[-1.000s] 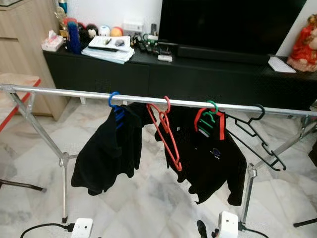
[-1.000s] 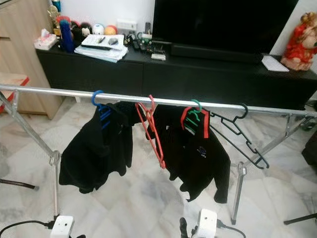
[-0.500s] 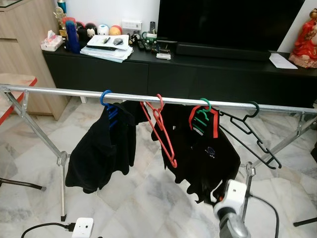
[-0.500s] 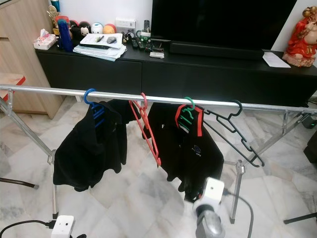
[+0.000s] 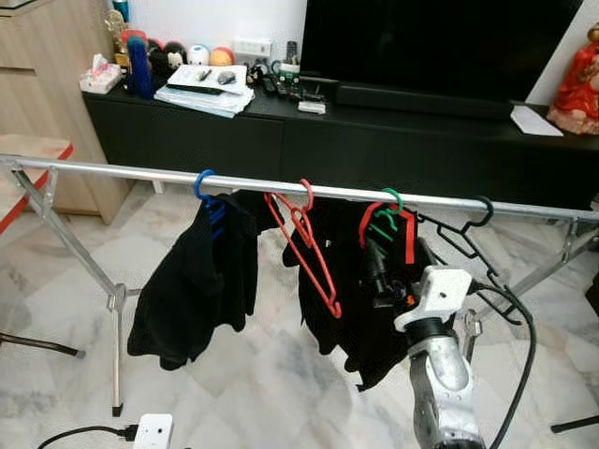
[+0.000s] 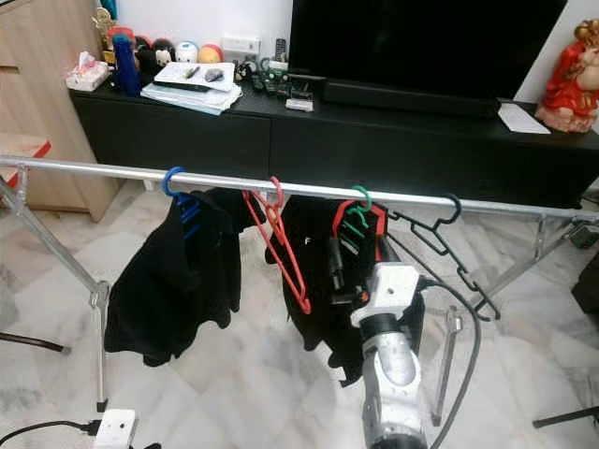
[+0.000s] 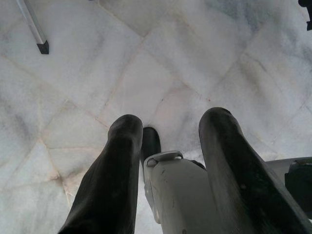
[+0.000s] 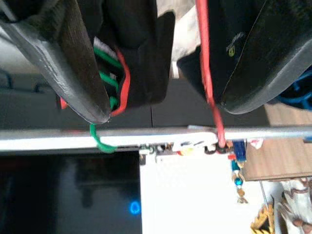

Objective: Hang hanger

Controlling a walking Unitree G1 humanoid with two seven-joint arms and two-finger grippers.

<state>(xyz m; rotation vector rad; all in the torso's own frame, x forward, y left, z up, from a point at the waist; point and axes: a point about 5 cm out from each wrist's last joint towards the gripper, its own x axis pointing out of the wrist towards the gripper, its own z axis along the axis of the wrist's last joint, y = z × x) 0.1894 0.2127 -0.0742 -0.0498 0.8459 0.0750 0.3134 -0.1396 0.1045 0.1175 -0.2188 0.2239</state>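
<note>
A silver clothes rail [image 5: 271,185] crosses the view. On it hang a blue hanger [image 5: 208,195] with a black garment, a bare red hanger [image 5: 314,253], a green hanger [image 5: 387,217] inside a black garment with a red collar, and a bare black hanger [image 5: 479,245]. My right gripper [image 5: 374,254] is raised in front of the red-collared garment, just below the green hanger, fingers pointing forward and open. In the right wrist view its fingers [image 8: 73,58] frame the green hook [image 8: 101,142] and the red hanger [image 8: 209,73] under the rail [image 8: 146,138]. My left gripper [image 7: 173,119] hangs low, open over the floor.
Behind the rail stand a long black TV cabinet [image 5: 374,140] with a TV [image 5: 440,37], clutter and a red figurine [image 5: 576,84]. A wooden cabinet [image 5: 47,56] is at the left. The rack's legs [image 5: 117,304] stand on a marble floor, with cables near my feet.
My right arm has risen from the bottom of the view up to the red-collared garment. The hangers stay on the rail; the camera shifted slightly.
</note>
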